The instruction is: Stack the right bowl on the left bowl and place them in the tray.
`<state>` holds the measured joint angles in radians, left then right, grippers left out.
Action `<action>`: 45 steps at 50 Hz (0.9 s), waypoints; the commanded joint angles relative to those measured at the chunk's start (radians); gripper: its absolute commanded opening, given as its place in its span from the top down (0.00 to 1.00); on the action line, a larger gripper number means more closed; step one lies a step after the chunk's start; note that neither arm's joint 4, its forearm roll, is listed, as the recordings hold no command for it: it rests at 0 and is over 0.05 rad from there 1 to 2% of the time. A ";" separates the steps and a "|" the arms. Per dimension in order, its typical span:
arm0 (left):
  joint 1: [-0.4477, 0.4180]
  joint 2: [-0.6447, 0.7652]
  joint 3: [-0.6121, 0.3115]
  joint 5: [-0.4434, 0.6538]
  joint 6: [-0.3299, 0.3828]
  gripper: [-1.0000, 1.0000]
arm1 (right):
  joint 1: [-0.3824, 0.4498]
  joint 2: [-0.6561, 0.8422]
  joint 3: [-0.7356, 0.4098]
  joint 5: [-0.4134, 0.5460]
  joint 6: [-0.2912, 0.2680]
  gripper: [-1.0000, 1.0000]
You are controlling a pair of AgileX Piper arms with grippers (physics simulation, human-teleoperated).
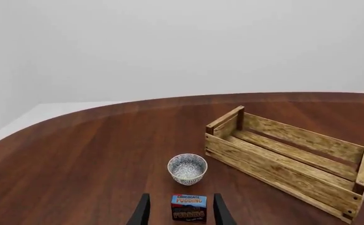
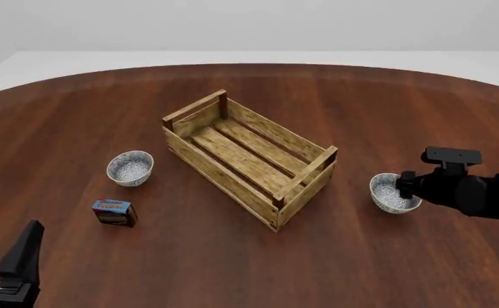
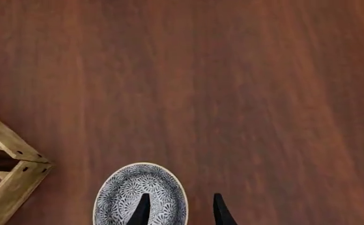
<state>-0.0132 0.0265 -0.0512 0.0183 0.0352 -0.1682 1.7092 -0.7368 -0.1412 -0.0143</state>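
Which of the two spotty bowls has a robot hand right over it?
The right bowl, right of the tray: the right gripper straddles its rim. The left bowl sits alone beside the pudding box.

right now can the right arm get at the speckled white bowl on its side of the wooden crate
Probably yes. The right gripper is already at the speckled white bowl, open, with one finger over its inside and the other outside the rim. The wooden crate stands apart, so nothing blocks it.

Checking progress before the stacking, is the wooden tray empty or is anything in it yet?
Empty: the tray shows only bare slats.
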 commanded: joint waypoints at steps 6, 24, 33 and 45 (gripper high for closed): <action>0.004 0.006 0.002 -0.006 -0.003 0.00 | -0.008 0.089 0.003 -0.052 0.010 0.00; 0.006 -0.010 -0.001 0.009 -0.006 0.00 | 0.000 0.165 0.022 -0.114 0.028 0.00; 0.008 -0.010 -0.001 0.010 -0.007 0.00 | -0.002 0.196 0.030 -0.140 0.033 0.00; 0.008 -0.014 0.001 0.013 -0.009 0.00 | -0.008 0.218 0.038 -0.160 0.033 1.00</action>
<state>-0.0065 0.0156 -0.0516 0.0289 0.0273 -0.1587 1.8640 -0.7220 -0.2904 0.0355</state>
